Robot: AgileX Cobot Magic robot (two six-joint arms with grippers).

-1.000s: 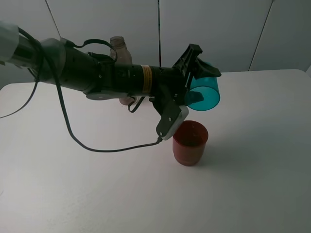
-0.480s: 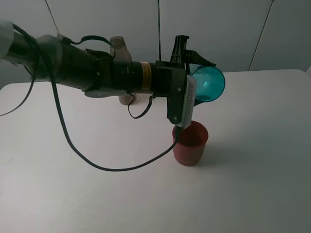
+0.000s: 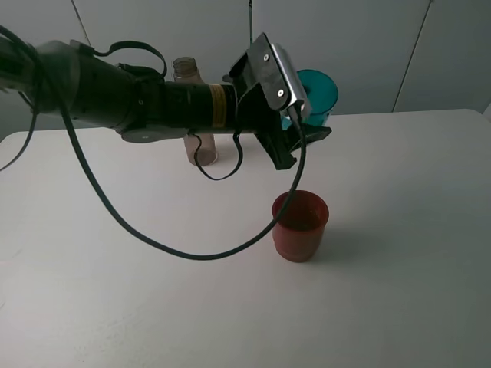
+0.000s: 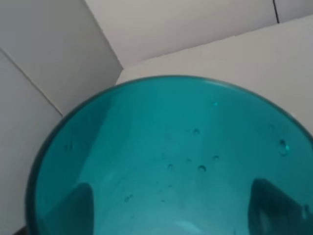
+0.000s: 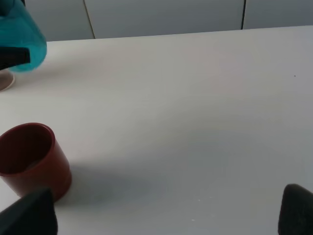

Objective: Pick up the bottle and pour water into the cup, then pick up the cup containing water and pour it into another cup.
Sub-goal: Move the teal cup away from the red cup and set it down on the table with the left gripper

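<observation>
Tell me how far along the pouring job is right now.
Nearly done, by the look of it. The bottle stands on the table behind the arm, released. The left gripper holds the teal cup raised and upright; only droplets show inside. The red cup sits below. What's left is setting the teal cup down.

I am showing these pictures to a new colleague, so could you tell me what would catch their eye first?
Probably the long black left arm reaching across the white table, its left gripper holding the teal cup in the air. Below it, the red cup stands alone on the table, with the brown bottle behind the arm.
</observation>
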